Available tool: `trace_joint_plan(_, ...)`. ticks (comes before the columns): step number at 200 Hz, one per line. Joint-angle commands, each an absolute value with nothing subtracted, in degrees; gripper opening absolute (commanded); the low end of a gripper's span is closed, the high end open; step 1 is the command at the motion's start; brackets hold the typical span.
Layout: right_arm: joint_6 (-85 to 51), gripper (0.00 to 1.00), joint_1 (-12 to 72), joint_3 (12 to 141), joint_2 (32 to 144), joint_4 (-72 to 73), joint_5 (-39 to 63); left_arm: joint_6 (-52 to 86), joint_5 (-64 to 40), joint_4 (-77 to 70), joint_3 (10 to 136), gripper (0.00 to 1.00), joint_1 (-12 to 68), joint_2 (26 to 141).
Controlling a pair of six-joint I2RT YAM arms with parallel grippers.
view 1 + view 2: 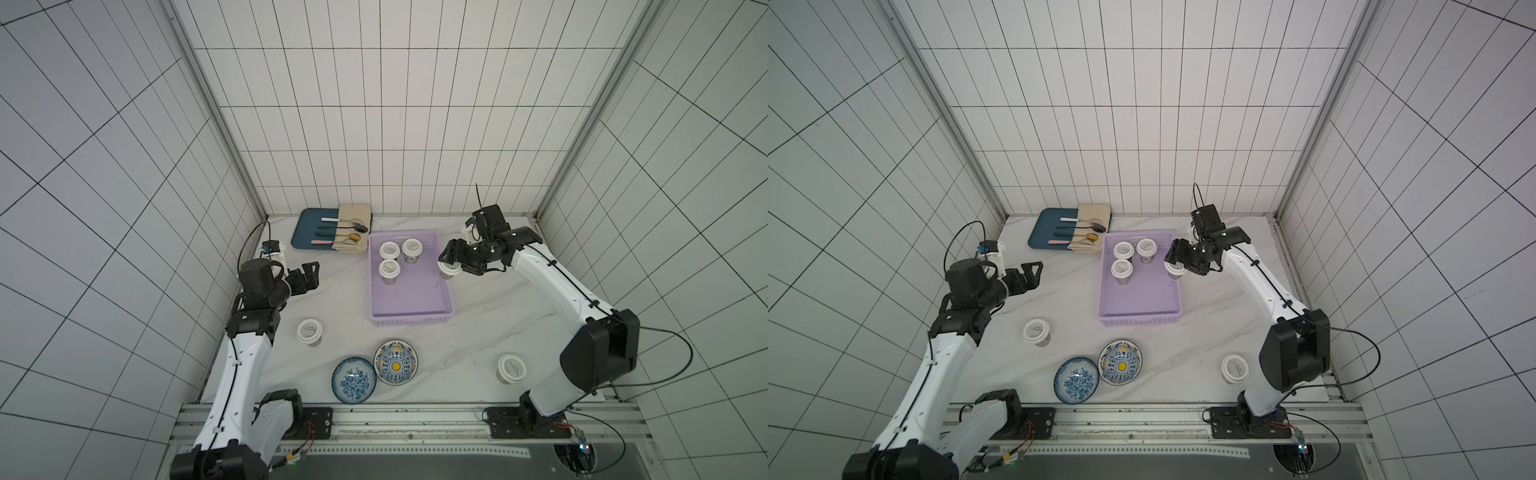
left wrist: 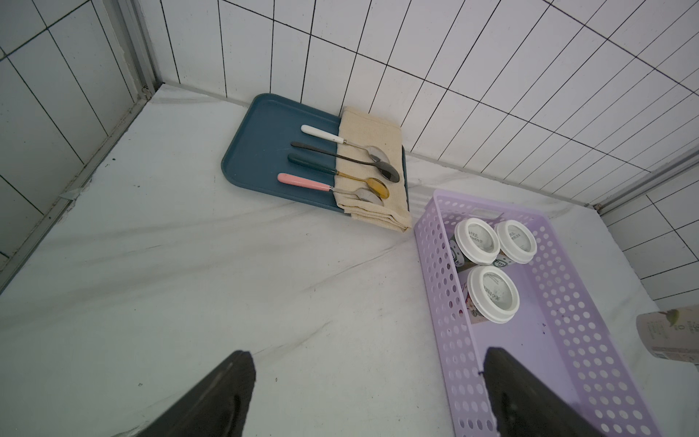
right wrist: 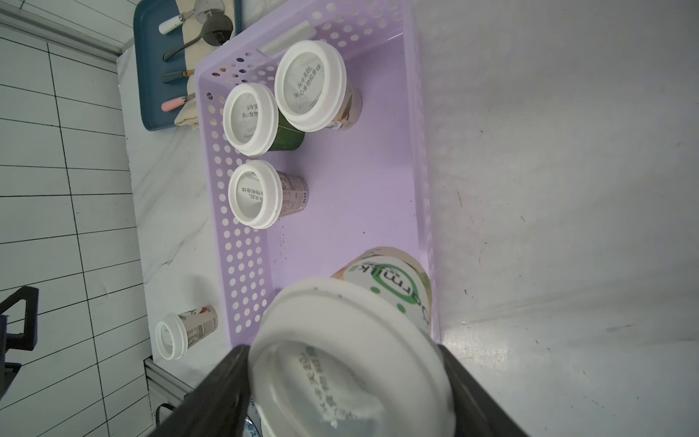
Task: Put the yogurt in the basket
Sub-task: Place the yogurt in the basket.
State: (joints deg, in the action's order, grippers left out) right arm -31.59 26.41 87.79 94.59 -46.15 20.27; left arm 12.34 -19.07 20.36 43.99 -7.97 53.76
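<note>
My right gripper (image 1: pixel 449 262) is clamped on a yogurt cup (image 3: pixel 351 333) by its lid, over the right wall of the lilac basket (image 1: pixel 411 321). Three cups (image 1: pixel 389 250) stand inside at the far end, and two more cups (image 1: pixel 309 330) stand out on the table (image 1: pixel 478 316). My left gripper (image 1: pixel 309 275) hangs wide open and empty, left of the basket.

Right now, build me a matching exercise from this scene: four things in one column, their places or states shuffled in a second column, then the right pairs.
Things
1. pink-handled spoon
2. left end effector
3. yellow-centred bowl
4. right end effector

Places or states
A. closed on a yogurt cup
B. on the table, beside the blue bowl
C. open, holding nothing
D. lying on the dark blue tray

Pairs: 1-D, 2-C, 3-B, 4-A
</note>
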Motion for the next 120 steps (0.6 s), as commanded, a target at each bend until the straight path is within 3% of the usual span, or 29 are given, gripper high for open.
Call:
trace_joint_plan(1,-32.34,0.73,28.41,92.32,98.66,-46.7,19.81,11.26,-18.55,18.8,43.69,0.98,-8.14,52.74)
trace_joint_plan(120,-35.51,0.73,31.35,99.74,114.01,-40.73,20.74,10.85,-18.05,18.56,43.18,0.98,-8.01,51.86)
